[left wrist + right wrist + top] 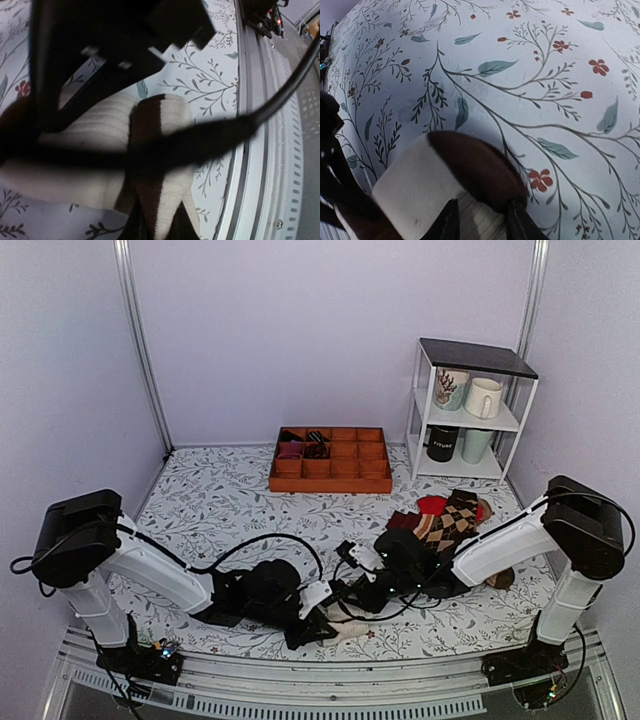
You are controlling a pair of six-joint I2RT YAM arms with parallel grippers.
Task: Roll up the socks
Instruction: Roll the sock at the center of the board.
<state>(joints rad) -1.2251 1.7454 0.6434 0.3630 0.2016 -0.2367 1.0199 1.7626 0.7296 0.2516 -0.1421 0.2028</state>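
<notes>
Cream-white ribbed socks (350, 628) w/ dark brown toe & wide brown band lie near the front edge of the floral-print table (220, 500), about centre, btwn the two arms. Left claw (312, 620) is low on them from the left side. In its wrist view the dark fingers (134, 230) are closed tight w/ a brown-and-cream strip of sock pinched btwn them, close to the grey metal edge rail (250, 125). A thick black cable (225, 135) & the dark body of the other arm block much of that view.

Right claw (345, 592) reaches in from the right, low over the same socks. Its wrist view shows it partly open: black fingers (447, 222) apart, one each side of the ribbed cream fabric, w/ the brown toe just ahead of the tips. Can't tell if the pads press the fabric.

Back-right, well apart: pile of brown-and-tan argyle & red socks (450, 520). Orange-brown wooden compartment tray (330, 483) sits at back centre. White wire shelf (475, 357) w/ mugs stands at back right.
</notes>
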